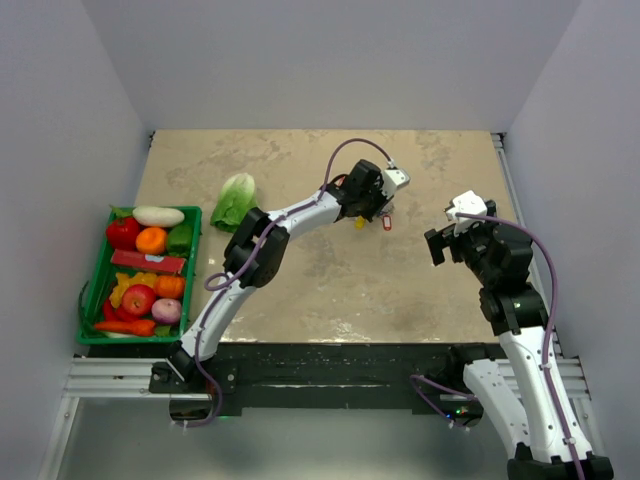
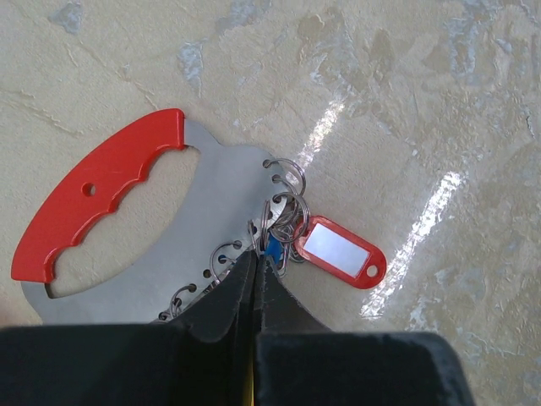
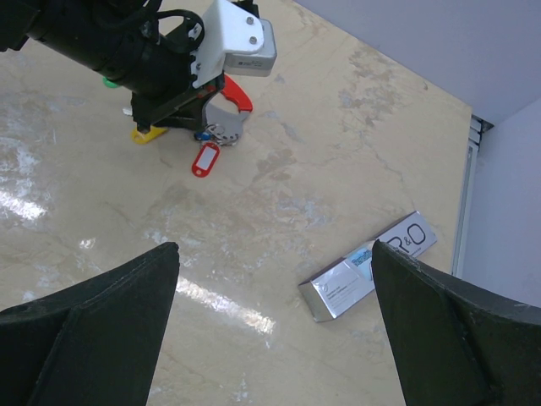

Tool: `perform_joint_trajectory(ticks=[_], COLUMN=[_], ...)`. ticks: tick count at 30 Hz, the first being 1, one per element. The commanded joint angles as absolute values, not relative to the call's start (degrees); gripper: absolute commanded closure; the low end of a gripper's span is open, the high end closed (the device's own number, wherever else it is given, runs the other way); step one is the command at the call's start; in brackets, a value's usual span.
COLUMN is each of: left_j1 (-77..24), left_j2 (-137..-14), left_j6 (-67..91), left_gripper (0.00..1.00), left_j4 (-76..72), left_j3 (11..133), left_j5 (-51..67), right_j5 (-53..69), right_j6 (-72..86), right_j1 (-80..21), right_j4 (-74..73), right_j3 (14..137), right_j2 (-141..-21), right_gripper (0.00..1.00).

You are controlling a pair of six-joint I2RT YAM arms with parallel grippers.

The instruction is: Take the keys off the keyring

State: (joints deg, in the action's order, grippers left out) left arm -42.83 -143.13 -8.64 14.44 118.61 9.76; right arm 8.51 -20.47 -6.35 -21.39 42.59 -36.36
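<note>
- Left pincer (image 2: 258, 260) is pressed together, its tips right at the keyring (image 2: 286, 205); whether it pinches anything I cannot tell
- The keys (image 2: 272, 251), one blue-headed, bunch on the counter (image 2: 423, 101) between a red tag (image 2: 338, 251) and a red-handled metal plate (image 2: 127, 211)
- Right pincer (image 3: 275, 249) is wide apart, holding nothing, well apart from them

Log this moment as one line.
left end effector: shut at keys; right end effector: open, away; keys: on table

The keyring (image 2: 286, 207), thin silvery loops with a red, white-labelled fob (image 2: 342, 251), lies flat on the tabletop (image 2: 423, 101); the keys (image 2: 272, 250) bunch against it, one seemingly blue-headed, mostly hidden.
</note>
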Motion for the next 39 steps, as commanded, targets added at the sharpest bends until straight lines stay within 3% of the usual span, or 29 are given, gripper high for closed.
perform_joint_trajectory(ticks=[1,15,28,34,39], left_j1=[-42.54,-40.17,-39.73,-39.55,-39.46], left_j2=[-140.63,-114.11,-92.29,-86.06,-83.85], left_j6=[-10.37,-20.21,-26.98,-26.81,-27.25], left_gripper=[1.0,1.0,1.0,1.0,1.0], left_j4=[13.1,15.29,21.88,23.9,25.66], left_j3=[119.01,96.34,83.5,81.65,81.74], left_j5=[9.75,24.34,30.5,31.9,33.75], right_j5=[9.05,31.97,48.24,45.98,40.44], right_j6=[-19.86,-27.25,-18.38,-12.57,-10.21], right_j1=[-6.33,-6.24,-6.59,-11.68,-18.19], right_j4=[-19.51,-29.18,-15.83,-6.51,-4.58], right_j3=[42.63,53.78,58.27,58.18,59.94], right_j2=[-36.56,-44.55,-54.4,-59.31,-63.71], right_gripper=[0.01,0.01,0.03,0.16,0.19])
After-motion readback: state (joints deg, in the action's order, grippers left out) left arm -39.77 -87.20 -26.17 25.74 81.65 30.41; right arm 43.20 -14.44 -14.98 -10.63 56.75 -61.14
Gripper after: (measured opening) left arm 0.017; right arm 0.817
